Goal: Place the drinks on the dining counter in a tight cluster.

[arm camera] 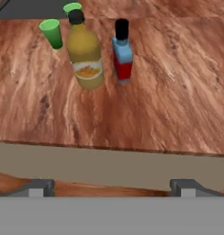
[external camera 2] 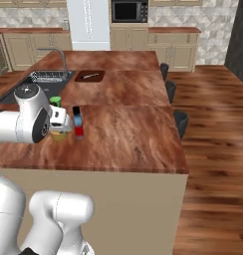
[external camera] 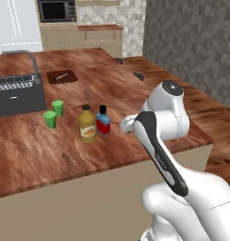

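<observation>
Gripper (arm camera: 111, 187): standing wide open, gripping nothing, hanging off the dining counter (arm camera: 169, 92) edge.
Amber bottle (arm camera: 85, 53): standing upright at eleven o'clock in the hand view.
Blue flask (arm camera: 122, 53): sitting just beside it at three o'clock.

1. In the right base view we see the arm (external camera 2: 29, 119) covering most of the yellow bottle (external camera 2: 59, 135), left of the blue flask (external camera 2: 78, 122).
2. The flask's label print is too blurred to read.
3. The picture's edge crops the sink (external camera: 18, 96), left of the flask.
</observation>
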Tool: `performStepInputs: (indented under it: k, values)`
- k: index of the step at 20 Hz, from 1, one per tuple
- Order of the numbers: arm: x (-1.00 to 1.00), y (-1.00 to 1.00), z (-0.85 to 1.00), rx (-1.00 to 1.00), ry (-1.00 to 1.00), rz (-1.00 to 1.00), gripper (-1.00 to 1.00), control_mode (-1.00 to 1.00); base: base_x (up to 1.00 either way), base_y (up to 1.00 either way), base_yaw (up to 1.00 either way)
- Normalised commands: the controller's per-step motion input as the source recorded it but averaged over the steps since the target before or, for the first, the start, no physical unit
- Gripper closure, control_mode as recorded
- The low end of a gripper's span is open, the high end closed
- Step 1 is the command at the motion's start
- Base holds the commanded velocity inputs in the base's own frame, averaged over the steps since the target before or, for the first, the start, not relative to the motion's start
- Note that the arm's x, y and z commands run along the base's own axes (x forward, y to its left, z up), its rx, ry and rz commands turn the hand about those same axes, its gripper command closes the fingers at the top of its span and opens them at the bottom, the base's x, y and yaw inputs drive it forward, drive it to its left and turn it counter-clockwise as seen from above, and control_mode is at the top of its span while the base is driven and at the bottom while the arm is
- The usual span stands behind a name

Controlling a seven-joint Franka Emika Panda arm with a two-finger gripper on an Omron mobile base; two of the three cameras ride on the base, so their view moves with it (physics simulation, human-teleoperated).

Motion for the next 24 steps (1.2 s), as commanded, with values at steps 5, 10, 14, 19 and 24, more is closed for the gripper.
performStepInputs:
  k: [5, 10, 14, 19, 24]
  values:
    - [0.0, 0.0, 0.0, 0.0, 0.0, 0.0, -1.0, 1.0, -0.22, 0.52, 0.63]
    - [0.0, 0.0, 0.0, 0.0, 0.0, 0.0, -1.0, 1.0, 0.0, 0.31, 0.99]
    - [0.0, 0.0, 0.0, 0.0, 0.0, 0.0, -1.0, 1.0, 0.0, 0.17, 1.0]
    - [0.0, 0.0, 0.0, 0.0, 0.0, 0.0, -1.0, 1.0, 0.58, 0.18, 0.79]
    - [0.0, 0.0, 0.0, 0.0, 0.0, 0.0, -1.0, 1.0, 0.93, 0.04, 0.39]
